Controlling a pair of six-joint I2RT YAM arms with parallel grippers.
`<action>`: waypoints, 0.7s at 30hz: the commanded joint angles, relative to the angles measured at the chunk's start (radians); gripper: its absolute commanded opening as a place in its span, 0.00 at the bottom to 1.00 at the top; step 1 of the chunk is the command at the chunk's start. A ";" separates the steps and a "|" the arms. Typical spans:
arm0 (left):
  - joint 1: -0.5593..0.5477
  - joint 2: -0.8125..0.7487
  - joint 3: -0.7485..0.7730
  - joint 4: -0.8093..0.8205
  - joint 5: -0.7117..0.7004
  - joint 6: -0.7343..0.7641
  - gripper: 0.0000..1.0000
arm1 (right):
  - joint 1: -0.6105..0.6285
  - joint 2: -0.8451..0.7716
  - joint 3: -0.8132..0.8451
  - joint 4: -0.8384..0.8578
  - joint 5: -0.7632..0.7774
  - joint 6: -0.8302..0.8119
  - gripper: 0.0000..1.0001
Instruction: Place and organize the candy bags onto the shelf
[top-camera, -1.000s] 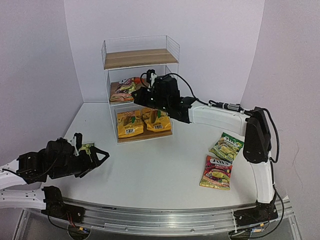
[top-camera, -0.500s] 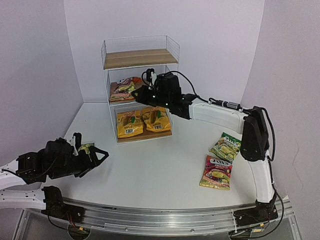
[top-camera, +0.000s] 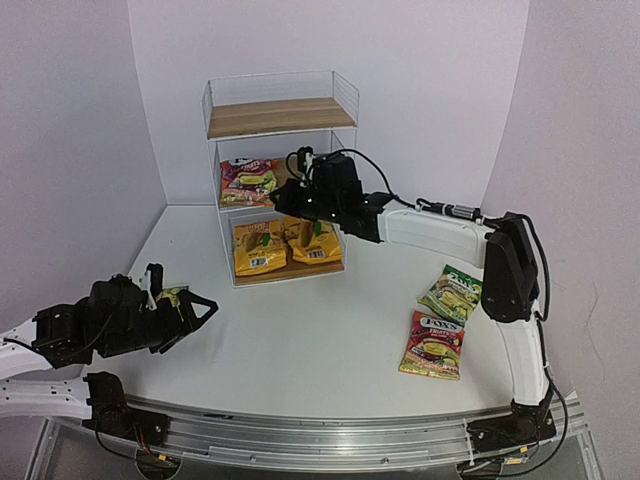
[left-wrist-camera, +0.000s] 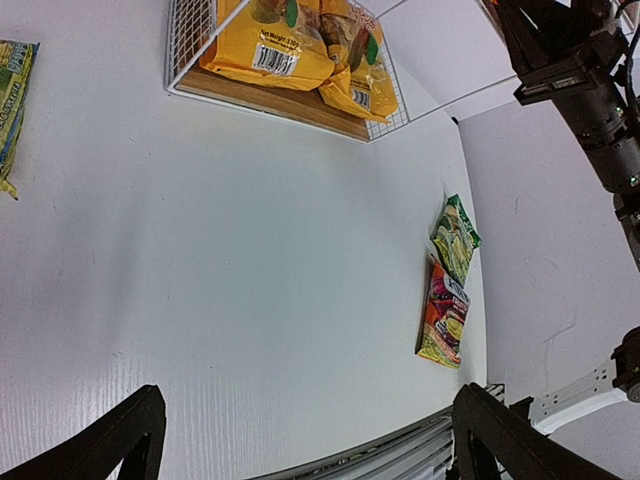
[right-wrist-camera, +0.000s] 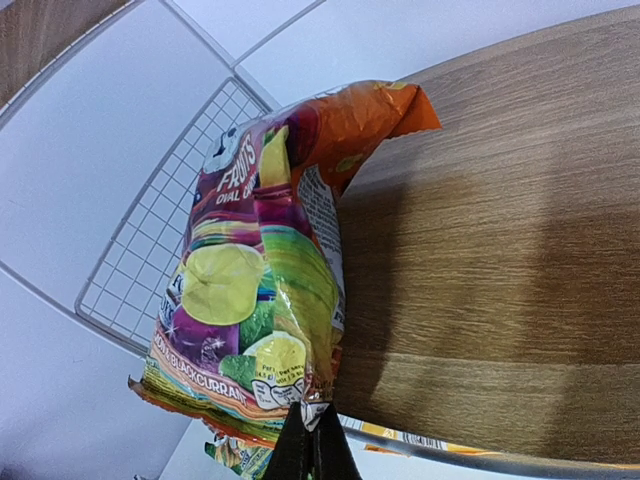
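White surface (top-camera: 300, 335) carrying the wire shelf (top-camera: 215, 240) and three loose bags.
The shelf stands at the far side of the surface, its foot close to the back wall. Well to the right of the shelf and nearer the front edge, a green bag (top-camera: 453, 292) lies flat. A red-magenta bag (top-camera: 432, 344) lies flat just in front of it; whether their edges touch cannot be told. To the front left of the shelf, near the surface's left edge, a second green bag (left-wrist-camera: 12, 100) lies flat, partly hidden in the top view.
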 joint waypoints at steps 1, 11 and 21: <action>-0.002 -0.035 -0.009 0.036 -0.011 0.010 1.00 | -0.009 0.009 0.082 -0.051 -0.058 0.015 0.00; -0.002 -0.043 -0.017 0.044 -0.017 -0.003 1.00 | -0.006 0.065 0.179 -0.057 -0.097 0.024 0.00; -0.002 -0.011 0.001 0.046 -0.032 0.001 1.00 | -0.005 0.104 0.229 -0.063 -0.059 0.012 0.00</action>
